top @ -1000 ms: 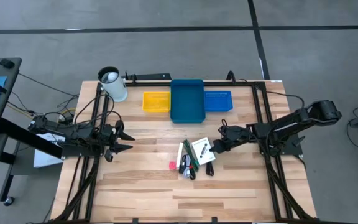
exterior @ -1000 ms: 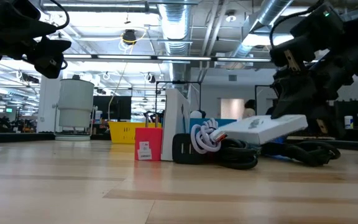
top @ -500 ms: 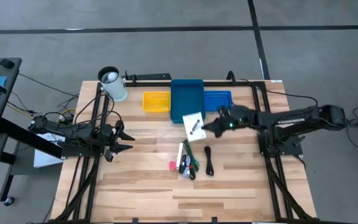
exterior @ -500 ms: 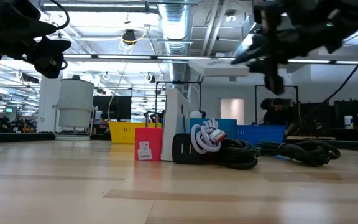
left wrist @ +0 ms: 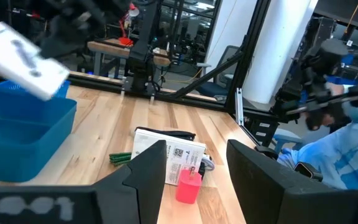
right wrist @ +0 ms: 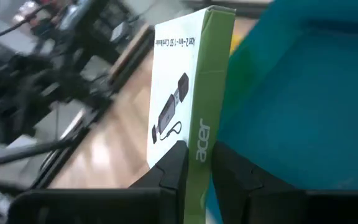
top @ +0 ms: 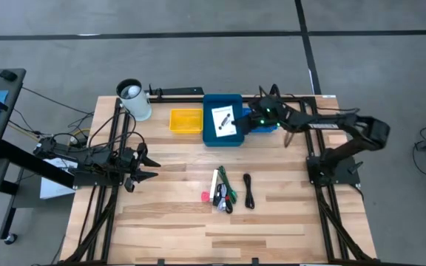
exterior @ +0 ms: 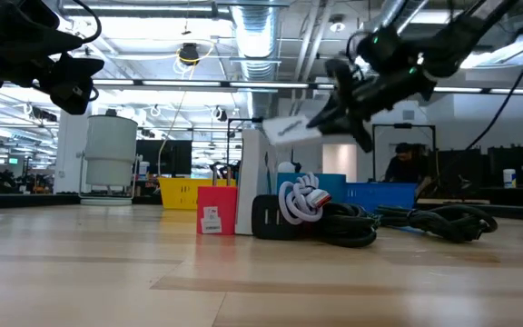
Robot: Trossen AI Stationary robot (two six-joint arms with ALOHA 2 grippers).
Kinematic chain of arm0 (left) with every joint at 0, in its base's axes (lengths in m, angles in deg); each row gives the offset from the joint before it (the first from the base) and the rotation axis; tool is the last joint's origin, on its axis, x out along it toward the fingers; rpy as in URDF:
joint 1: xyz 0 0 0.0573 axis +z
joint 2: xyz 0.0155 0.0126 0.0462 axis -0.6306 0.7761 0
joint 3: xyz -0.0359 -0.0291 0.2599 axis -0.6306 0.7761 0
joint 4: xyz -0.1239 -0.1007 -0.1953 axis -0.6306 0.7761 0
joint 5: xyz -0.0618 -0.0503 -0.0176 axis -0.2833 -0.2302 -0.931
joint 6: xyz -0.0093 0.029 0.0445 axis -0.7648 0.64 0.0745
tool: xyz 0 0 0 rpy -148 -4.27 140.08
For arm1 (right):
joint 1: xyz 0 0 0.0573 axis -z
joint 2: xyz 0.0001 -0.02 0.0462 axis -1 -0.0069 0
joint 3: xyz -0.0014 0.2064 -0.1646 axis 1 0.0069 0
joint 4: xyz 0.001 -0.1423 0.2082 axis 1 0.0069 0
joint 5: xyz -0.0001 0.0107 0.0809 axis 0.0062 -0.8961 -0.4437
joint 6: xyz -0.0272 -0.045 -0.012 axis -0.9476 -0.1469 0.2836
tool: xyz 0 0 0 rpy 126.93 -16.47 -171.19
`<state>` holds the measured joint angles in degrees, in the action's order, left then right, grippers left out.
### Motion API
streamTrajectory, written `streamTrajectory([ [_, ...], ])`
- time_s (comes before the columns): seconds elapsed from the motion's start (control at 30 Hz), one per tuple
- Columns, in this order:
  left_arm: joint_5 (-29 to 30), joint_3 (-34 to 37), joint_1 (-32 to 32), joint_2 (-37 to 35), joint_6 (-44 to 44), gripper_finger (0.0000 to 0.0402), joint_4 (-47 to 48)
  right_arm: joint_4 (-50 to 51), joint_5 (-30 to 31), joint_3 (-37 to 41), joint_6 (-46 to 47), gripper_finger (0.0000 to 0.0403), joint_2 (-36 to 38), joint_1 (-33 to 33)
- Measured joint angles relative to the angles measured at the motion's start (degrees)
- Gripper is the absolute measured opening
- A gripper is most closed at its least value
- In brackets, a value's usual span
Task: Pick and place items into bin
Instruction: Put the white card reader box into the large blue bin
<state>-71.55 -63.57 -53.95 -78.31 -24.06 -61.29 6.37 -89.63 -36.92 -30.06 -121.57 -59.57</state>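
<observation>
My right gripper (top: 244,123) is shut on a white printed card (top: 224,120), a flat pack with a green side, which hangs over the large blue bin (top: 220,137). The low view shows the card (exterior: 284,129) tilted in the air. On the table's middle lie a second white card (top: 215,185), green (top: 226,191), white and black cables (top: 248,191) and a pink cube (top: 205,196). My left gripper (top: 145,164) waits open at the table's left side. My right gripper pinches the white card between its two fingers (right wrist: 174,169), one on the printed face and one on the back, at the end by the green side (right wrist: 202,149). The fingers reach in from the table's right, slanting down. The card is lifted clear, tilted above the blue bin.
A yellow bin (top: 186,120) and a smaller blue bin (top: 266,117) flank the large one at the far edge. A white cylinder (top: 134,100) stands at the far left corner. In the room beyond sits a person (exterior: 405,168).
My right gripper has lifted the white card off the pile in the table's middle and carried it up, toward the far edge and leftward, to above the blue bin, rolling its wrist on the way. The other items have stayed where they lay.
</observation>
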Motion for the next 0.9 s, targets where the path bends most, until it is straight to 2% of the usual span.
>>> streamTrajectory([
  [0.17,0.0,0.0,0.0,0.0,0.0,0.0159,0.0,-5.2,-0.1,0.0,0.9,0.0053,-6.8,4.4],
  [0.33,0.0,0.0,0.0,0.0,0.0,0.0159,0.0,-7.1,-0.1,0.1,1.6,0.0054,-10.4,7.0],
  [0.63,0.0,0.0,0.0,0.0,0.0,0.0159,0.0,-7.5,-0.5,0.1,1.2,0.0081,-10.7,7.5],
  [0.9,0.1,0.0,0.0,0.0,0.0,0.0159,0.0,-7.5,-1.4,0.1,1.1,0.0126,-10.6,7.5],
])
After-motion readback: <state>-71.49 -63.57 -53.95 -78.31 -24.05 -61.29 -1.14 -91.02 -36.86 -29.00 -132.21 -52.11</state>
